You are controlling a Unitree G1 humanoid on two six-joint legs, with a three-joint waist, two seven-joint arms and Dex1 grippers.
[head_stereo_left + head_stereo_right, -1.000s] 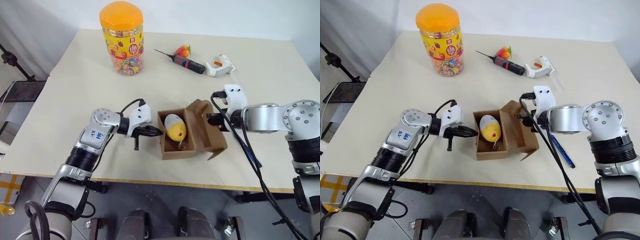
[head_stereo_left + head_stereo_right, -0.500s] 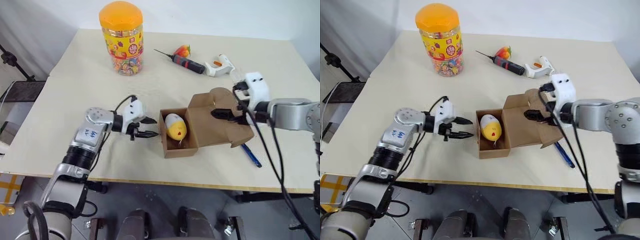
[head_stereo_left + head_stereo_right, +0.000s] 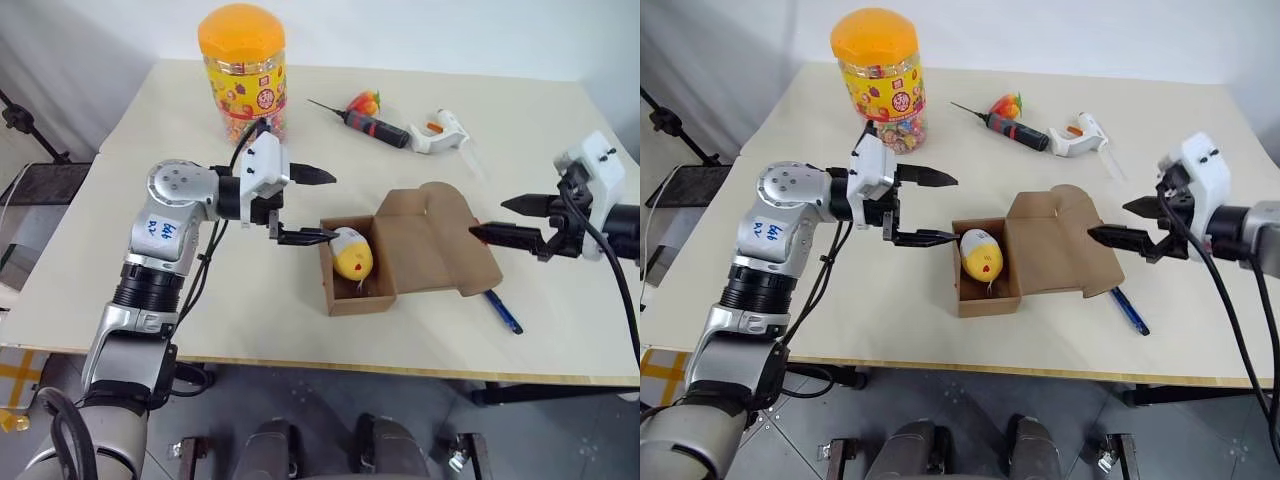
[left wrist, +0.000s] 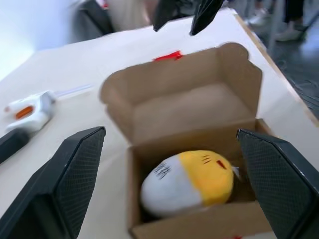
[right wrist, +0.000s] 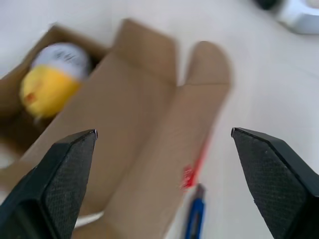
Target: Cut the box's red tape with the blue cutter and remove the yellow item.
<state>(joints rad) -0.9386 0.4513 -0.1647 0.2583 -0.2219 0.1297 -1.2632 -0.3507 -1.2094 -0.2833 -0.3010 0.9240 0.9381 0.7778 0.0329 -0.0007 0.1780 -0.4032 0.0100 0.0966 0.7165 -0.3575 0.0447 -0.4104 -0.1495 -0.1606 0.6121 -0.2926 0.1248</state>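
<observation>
Small brown corrugated cardboard box (image 3: 372,262) sits open on the pale table (image 3: 150,150), lid flap thrown back rightward. Rounded yellow-and-white item (image 3: 351,254) lies inside. Slim blue pen-like cutter (image 3: 502,310) lies just right of the flap. Left gripper (image 3: 316,205) spread wide, empty, beside box; right gripper (image 3: 500,218) wide, empty, right of flap.
</observation>
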